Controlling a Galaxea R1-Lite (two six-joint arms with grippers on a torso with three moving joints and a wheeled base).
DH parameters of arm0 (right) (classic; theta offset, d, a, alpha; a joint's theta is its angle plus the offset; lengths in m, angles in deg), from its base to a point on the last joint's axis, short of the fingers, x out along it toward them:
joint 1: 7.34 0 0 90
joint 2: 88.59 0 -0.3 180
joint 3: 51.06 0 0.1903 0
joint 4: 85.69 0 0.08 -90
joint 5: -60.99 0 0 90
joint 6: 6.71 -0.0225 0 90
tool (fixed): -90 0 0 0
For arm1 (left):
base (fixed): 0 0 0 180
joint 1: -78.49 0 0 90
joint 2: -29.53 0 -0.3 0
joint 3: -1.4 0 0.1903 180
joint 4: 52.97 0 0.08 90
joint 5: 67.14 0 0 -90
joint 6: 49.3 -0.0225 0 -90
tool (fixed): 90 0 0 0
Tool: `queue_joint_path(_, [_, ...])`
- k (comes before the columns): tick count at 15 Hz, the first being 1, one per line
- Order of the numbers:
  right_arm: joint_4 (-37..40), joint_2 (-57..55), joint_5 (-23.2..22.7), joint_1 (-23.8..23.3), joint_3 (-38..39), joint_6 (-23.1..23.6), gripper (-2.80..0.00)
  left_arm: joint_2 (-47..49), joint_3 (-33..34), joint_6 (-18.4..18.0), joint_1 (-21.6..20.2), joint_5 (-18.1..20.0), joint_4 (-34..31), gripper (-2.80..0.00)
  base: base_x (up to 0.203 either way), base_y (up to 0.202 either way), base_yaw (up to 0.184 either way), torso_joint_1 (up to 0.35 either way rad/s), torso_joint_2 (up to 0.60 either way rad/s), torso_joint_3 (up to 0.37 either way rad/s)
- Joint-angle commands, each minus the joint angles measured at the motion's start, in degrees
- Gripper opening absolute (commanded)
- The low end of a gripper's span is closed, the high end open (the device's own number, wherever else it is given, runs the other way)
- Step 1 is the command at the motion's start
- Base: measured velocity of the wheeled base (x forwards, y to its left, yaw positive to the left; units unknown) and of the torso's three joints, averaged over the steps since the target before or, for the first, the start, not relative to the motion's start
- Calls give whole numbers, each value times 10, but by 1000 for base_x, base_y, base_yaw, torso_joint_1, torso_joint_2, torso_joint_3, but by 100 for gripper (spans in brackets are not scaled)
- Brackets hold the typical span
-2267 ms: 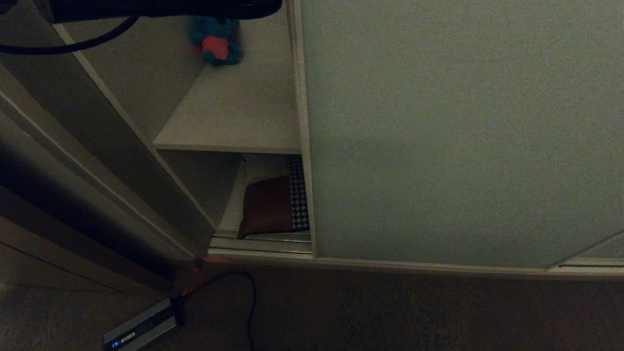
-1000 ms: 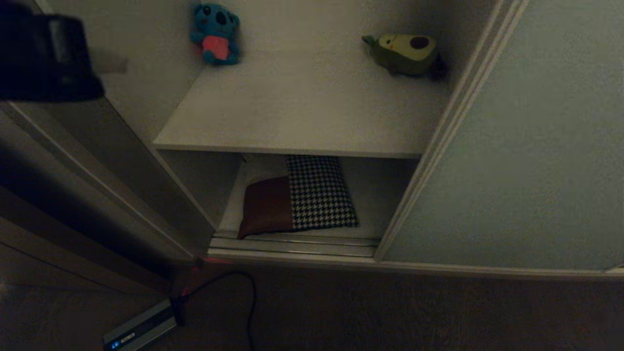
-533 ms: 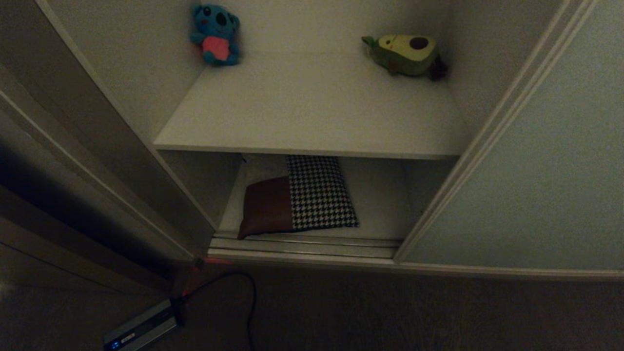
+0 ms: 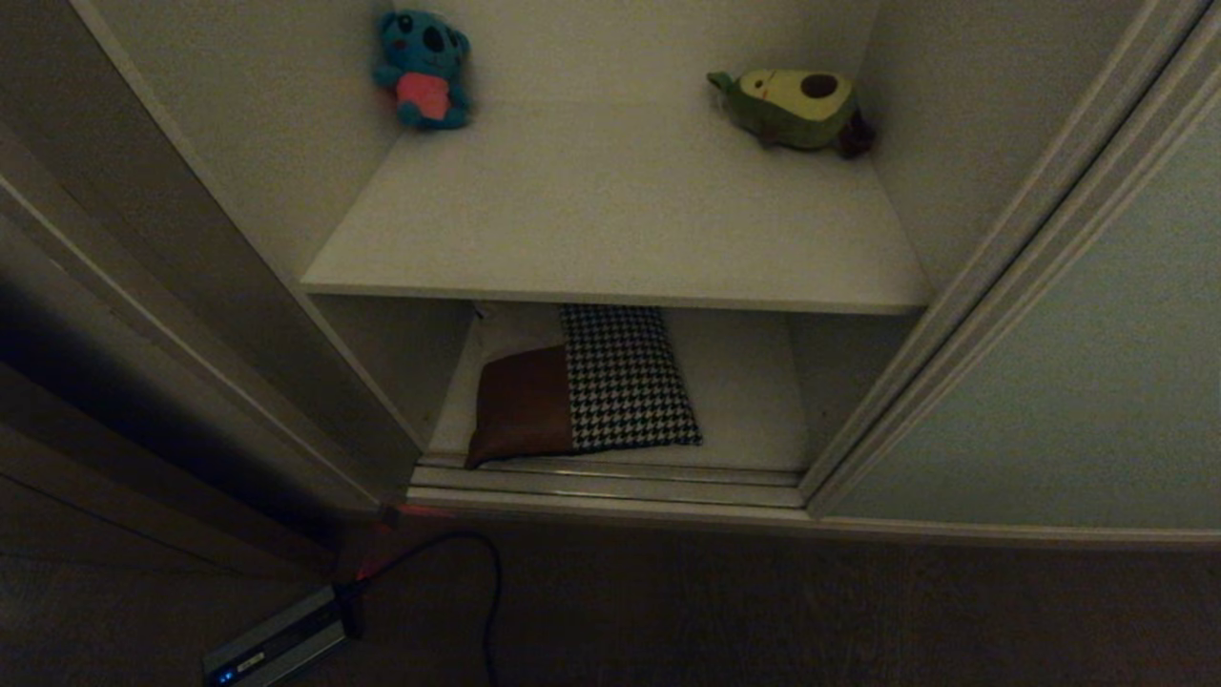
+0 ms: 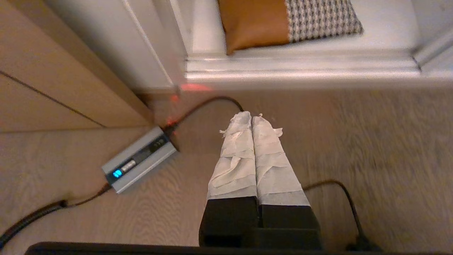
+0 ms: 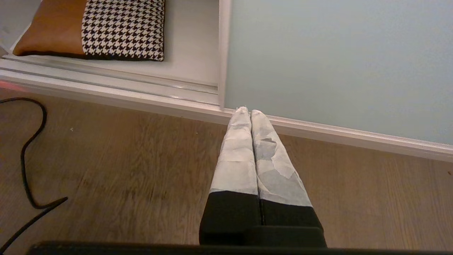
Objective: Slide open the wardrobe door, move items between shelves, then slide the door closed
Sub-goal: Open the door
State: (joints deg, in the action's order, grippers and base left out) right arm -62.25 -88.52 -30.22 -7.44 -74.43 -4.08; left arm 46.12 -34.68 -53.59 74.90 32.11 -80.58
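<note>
The pale grey-green sliding wardrobe door [image 4: 1078, 382] stands slid to the right, and the compartment is open. A patchwork cushion [image 4: 587, 386] of rust-brown and houndstooth lies on the bottom shelf [image 4: 744, 401], under the upper shelf [image 4: 610, 219]. In the left wrist view the cushion [image 5: 283, 21] lies past the wardrobe sill. My left gripper [image 5: 252, 117] is shut and empty, low over the floor in front of the wardrobe. My right gripper [image 6: 246, 112] is shut and empty too, over the floor near the door's [image 6: 336, 60] bottom left corner. Neither arm shows in the head view.
A blue plush toy [image 4: 423, 67] and an avocado plush toy [image 4: 792, 105] sit at the back corners of the upper shelf. A grey power box [image 4: 272, 644] with a black cable [image 4: 486, 592] lies on the wooden floor left of the sill [image 4: 610, 491]. The grey-brown side frame [image 4: 191, 315] stands at the left.
The door has slid far to the right, uncovering the avocado toy and the whole cushion. My left arm has dropped out of the head view's top left.
</note>
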Motion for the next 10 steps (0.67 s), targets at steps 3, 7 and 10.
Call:
queue_joint_path(3, [0, 0, 0, 0, 2, 0, -280, -36, 33, 3, 49, -37, 18, -280, 0, 0, 0, 0, 0, 0])
queue_joint_path(7, [0, 0, 0, 0, 2, 0, -280, -168, 76, 16, 47, -11, -29, -280, 0, 0, 0, 0, 0, 0])
queue_joint_path(10, [0, 0, 0, 0, 2, 0, -280, -167, 82, 51, 46, -85, -38, -280, 0, 0, 0, 0, 0, 0])
